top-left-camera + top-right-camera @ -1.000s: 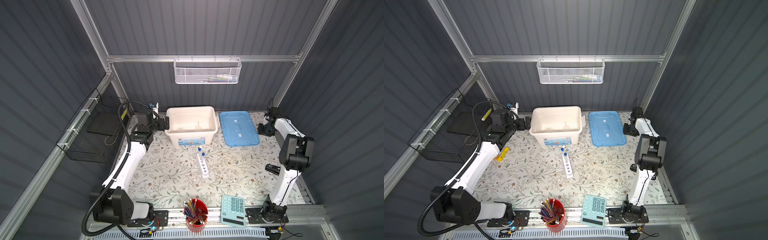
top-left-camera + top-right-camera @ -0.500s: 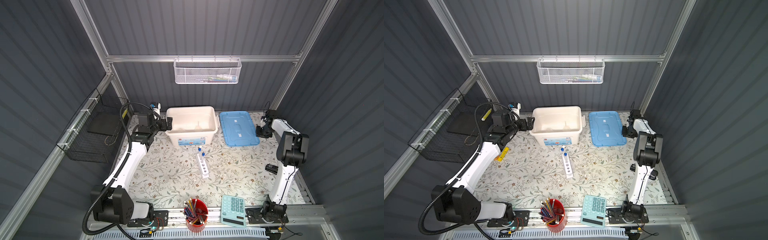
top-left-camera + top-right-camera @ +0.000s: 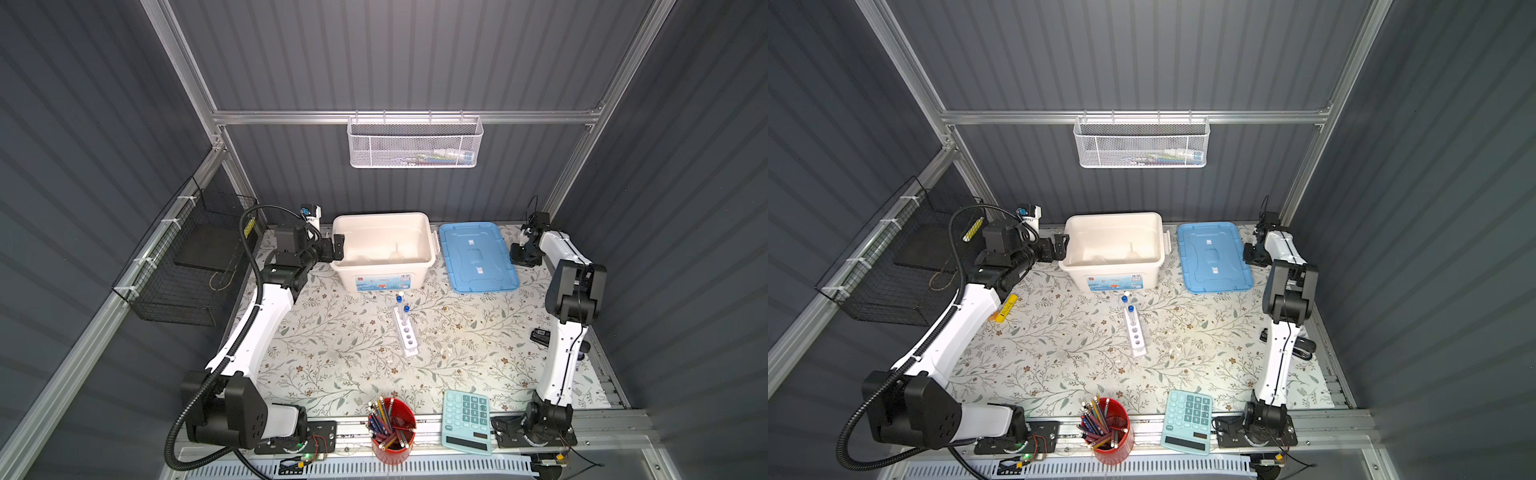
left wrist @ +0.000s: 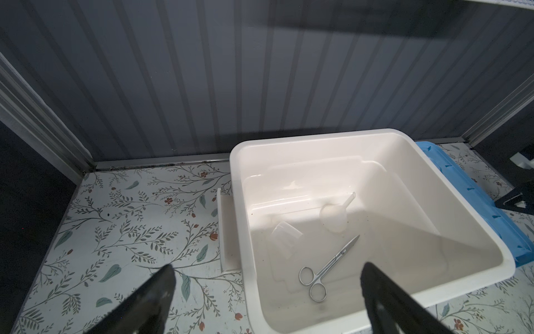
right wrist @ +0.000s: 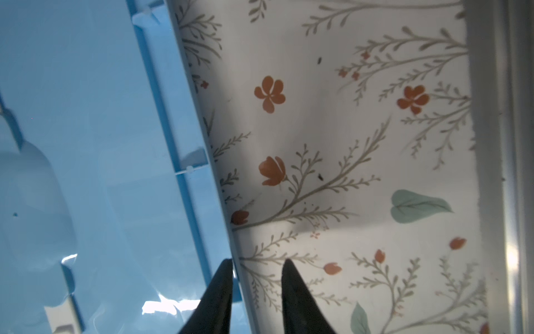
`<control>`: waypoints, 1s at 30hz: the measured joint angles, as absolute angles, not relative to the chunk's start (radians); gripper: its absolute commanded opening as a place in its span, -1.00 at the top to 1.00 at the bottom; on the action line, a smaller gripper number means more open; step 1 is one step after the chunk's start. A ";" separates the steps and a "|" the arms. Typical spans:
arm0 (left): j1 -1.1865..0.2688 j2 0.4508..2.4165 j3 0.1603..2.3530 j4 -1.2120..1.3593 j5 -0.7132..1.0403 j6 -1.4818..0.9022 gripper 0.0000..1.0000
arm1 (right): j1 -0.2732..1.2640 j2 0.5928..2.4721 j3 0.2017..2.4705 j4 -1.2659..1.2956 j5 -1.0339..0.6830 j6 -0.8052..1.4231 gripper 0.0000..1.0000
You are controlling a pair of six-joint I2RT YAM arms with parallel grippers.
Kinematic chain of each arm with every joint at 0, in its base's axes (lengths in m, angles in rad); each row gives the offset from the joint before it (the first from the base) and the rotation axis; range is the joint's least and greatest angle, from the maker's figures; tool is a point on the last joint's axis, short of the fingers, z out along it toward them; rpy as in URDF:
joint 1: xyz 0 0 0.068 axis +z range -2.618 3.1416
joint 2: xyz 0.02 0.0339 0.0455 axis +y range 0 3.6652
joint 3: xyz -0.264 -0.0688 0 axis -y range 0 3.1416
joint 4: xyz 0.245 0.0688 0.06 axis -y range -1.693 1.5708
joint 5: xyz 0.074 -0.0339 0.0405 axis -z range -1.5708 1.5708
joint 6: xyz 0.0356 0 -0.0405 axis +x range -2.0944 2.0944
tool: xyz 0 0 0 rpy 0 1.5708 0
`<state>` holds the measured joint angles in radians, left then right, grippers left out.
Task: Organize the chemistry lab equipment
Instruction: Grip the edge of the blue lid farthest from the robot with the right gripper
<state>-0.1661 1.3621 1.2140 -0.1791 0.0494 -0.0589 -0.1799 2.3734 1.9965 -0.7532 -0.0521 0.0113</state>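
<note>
At the far left of the floral tabletop (image 3: pixel 332 353) we found the left hand (image 3: pixel 336 248) wide open and holding nothing. Its black fingers (image 4: pixel 150 295) stood astride the left wall of the white bin (image 3: pixel 374 274), one over the tabletop outside and the other over the bin's inside. The bin sat uncovered against the back wall. On its floor, in the left wrist view, lay a small clear dish (image 4: pixel 286 241) tipped on its side, a clear funnel (image 4: pixel 335 214) lying down beside it, and the thin silver scissors (image 4: pixel 329 267) nearer the hand, blades closed. None of the three touched either finger. At the front edge stood a red cup (image 3: pixel 392 432) full of pencils. Near the middle of the tabletop, just in front of the bin, the narrow white rack (image 3: pixel 407 336) lay lengthwise. The two blue-capped test tubes (image 3: pixel 406 309) stood in the holes at its far end, and we counted three empty holes nearer the front. A pale teal calculator (image 3: pixel 465 419) rested at the front edge to the right of the cup. The blue lid (image 3: pixel 478 255) lay flat just beside the bin's right side. The right hand (image 5: pixel 257 260) was down at the lid's right edge, its jaws narrowly apart and straddling the rim. One finger was against the lid's side and the other stood clear over the tabletop, so the hand had not clamped the rim.
</note>
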 measured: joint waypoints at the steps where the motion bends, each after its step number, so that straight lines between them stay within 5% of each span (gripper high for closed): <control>1: -0.166 1.363 1.214 -0.179 0.049 -0.057 -0.99 | -0.176 2.380 2.001 -0.760 -0.048 0.011 0.38; 7: -0.166 1.377 1.214 -0.179 0.049 -0.048 -0.99 | -0.151 2.397 2.016 -0.786 -0.019 0.015 0.47; 18: -0.166 1.386 1.214 -0.178 0.044 -0.037 -0.99 | -0.142 2.397 2.024 -0.815 -0.018 0.022 0.98; 30: -0.166 1.385 1.182 -0.170 0.047 -0.035 -0.99 | -0.141 2.281 1.924 -0.820 0.014 0.027 1.00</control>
<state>-0.1661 1.3849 1.1824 -0.1696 0.0475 -0.0345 -0.1413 2.2814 1.9244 -0.8200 0.0135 0.0273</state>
